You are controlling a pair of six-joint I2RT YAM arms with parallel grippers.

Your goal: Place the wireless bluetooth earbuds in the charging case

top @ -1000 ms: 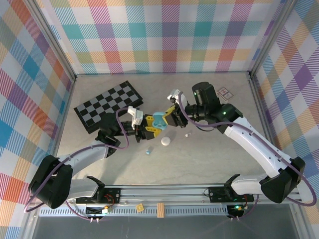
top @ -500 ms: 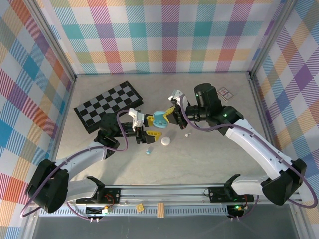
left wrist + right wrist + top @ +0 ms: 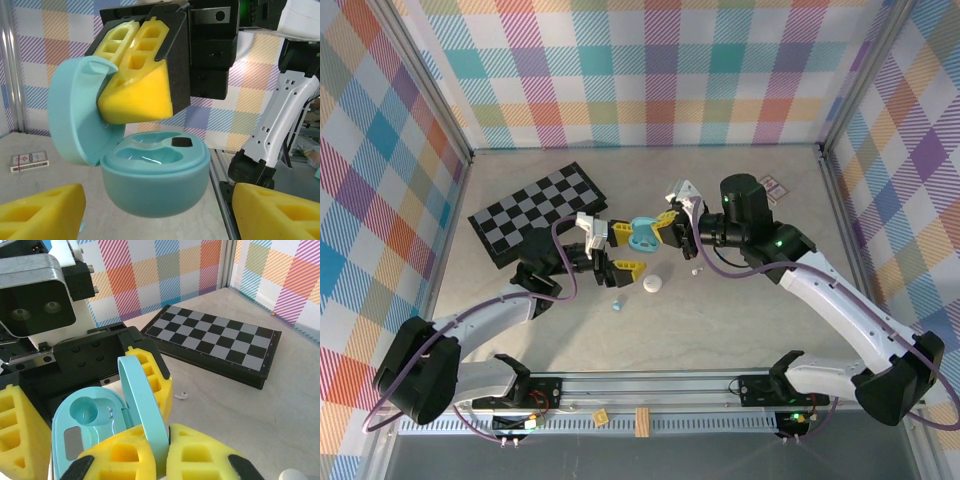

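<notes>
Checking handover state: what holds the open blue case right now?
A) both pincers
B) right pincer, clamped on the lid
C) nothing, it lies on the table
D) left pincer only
B: the right pincer is shut on the lid of the blue case, while the left pincer stands open, clear of the case on both sides.

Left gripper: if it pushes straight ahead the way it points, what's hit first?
The open blue charging case, dead ahead of the open left gripper, its lid pinched by the right gripper. Probably the case's rounded base touches first; the gap is hard to judge.
</notes>
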